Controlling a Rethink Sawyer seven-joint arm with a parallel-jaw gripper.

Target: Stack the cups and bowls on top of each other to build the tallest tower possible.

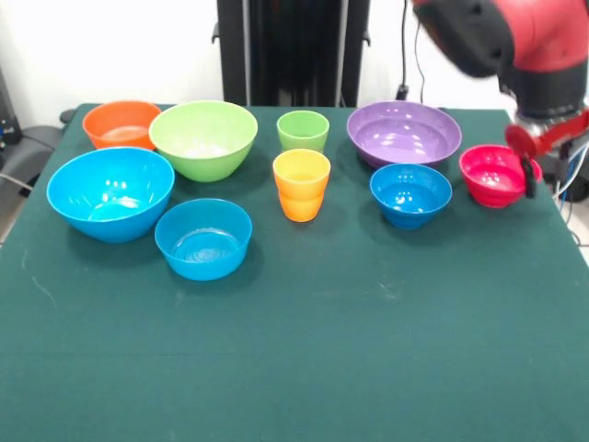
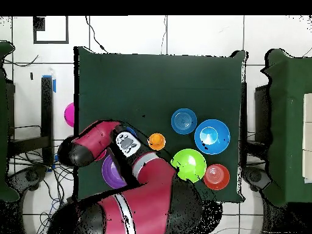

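On the green table (image 1: 304, 350), the back row holds an orange bowl (image 1: 121, 124), a lime green bowl (image 1: 203, 138), the light green cup (image 1: 303, 131) and a purple bowl (image 1: 404, 133). In front stand a large blue bowl (image 1: 110, 193), a medium blue bowl (image 1: 203, 238), the orange cup (image 1: 301, 184), a small blue bowl (image 1: 410, 194) and a small hot pink bowl (image 1: 492, 175). All stand apart, none stacked. My gripper (image 1: 531, 173) hangs at the hot pink bowl's right rim, by the table's right edge. One hot pink bowl shows. In the overhead view my arm (image 2: 143, 183) covers the green cup and part of the purple bowl (image 2: 111, 173).
The robot's black pedestal (image 1: 293, 51) stands behind the table. Cables (image 1: 405, 55) hang at the back right. The front half of the table holds no objects. In the overhead view, dark chairs (image 2: 286, 122) flank the table on both sides.
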